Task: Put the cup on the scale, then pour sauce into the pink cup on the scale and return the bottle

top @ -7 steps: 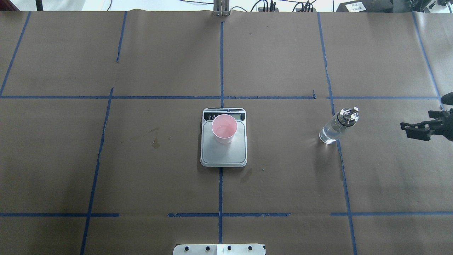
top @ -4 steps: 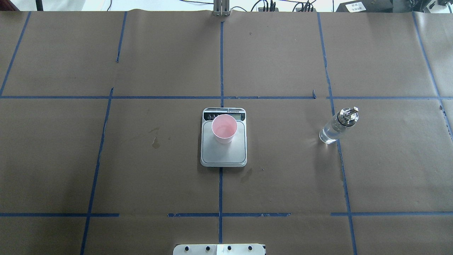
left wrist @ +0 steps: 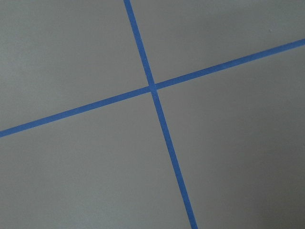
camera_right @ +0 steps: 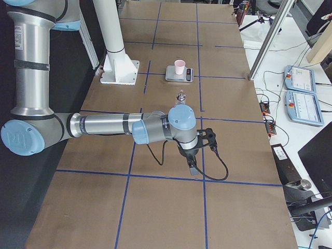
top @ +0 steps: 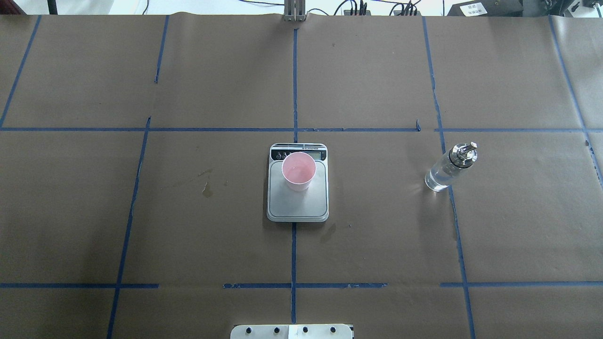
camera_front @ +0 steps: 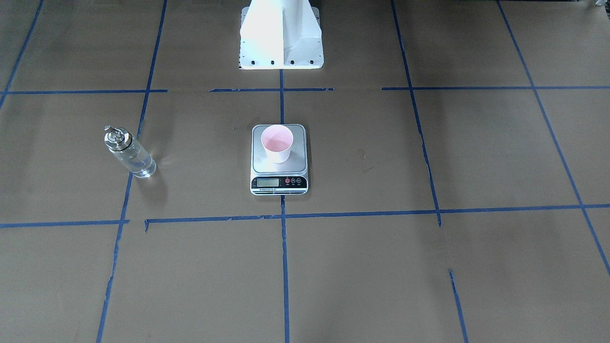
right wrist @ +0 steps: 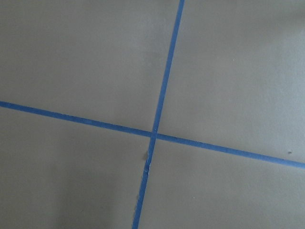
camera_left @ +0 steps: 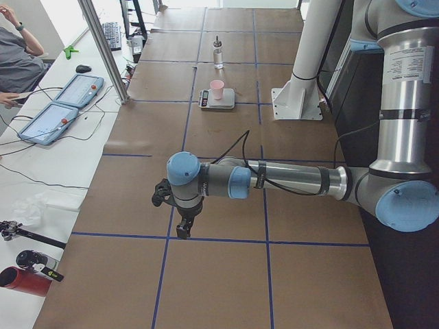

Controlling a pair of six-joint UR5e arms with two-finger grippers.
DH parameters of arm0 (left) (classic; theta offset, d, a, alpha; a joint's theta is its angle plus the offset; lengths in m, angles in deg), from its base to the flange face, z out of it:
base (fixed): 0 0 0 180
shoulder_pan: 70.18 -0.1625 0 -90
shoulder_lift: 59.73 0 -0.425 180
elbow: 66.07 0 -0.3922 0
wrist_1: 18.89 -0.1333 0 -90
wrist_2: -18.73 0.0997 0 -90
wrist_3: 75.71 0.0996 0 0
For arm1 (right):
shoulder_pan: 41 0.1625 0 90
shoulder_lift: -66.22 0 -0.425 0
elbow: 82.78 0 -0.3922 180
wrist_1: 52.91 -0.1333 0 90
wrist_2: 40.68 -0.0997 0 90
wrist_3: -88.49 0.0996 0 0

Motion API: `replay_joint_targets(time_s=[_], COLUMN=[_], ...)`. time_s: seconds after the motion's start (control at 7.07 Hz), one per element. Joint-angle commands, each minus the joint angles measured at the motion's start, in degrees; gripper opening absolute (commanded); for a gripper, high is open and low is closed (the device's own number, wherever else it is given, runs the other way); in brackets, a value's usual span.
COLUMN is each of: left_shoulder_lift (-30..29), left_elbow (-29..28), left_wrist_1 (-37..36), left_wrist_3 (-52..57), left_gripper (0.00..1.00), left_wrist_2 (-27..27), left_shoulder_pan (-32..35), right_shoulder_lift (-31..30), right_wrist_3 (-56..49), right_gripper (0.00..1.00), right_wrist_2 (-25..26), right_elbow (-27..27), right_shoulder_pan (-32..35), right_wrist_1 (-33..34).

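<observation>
Upright, the pink cup (top: pixel 298 170) stands on the scale (top: pixel 297 207); the glass bottle (top: pixel 445 172) stands well apart on the table (top: pixel 188 70). The left hand (camera_left: pixel 183 232) and right hand (camera_right: pixel 192 168) hang over opposite table ends; whether either is apart or together cannot be told.

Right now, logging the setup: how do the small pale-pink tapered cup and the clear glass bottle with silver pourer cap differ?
The cup sits on the silver scale; the bottle stands on brown paper to the robot's right. The cup is opaque and open-topped; the bottle see-through and capped. The bottle is taller. Both stand upright.
</observation>
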State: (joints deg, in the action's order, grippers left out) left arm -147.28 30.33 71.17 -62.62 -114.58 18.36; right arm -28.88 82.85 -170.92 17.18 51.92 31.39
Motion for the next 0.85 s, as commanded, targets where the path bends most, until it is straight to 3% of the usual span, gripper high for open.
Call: replay_joint_targets(time_s=[0.0,0.14,0.71], left_shoulder_lift=[0.09,0.09,0.88], left_elbow=[-0.26,-0.25,0.18], left_wrist_1=[-0.23,-0.15,-2.33], left_wrist_3=[-0.09,-0.09,-0.09], left_gripper=[1.00,1.00,1.00], left_wrist_2=[0.42,0.42,0.33], left_shoulder_pan=[0.06,0.06,0.24], right_shoulder_lift=[-4.98,-5.87,-5.36], right_wrist_3=[-4.12,-3.77,-4.03], right_gripper=[1.00,1.00,1.00], right_wrist_2=[-1.82,-4.20,-4.58], right_elbow=[0.23,-0.99,-1.53], right_shoulder_pan=[0.33,0.33,0.24], right_wrist_1=[3.58,3.93,3.23])
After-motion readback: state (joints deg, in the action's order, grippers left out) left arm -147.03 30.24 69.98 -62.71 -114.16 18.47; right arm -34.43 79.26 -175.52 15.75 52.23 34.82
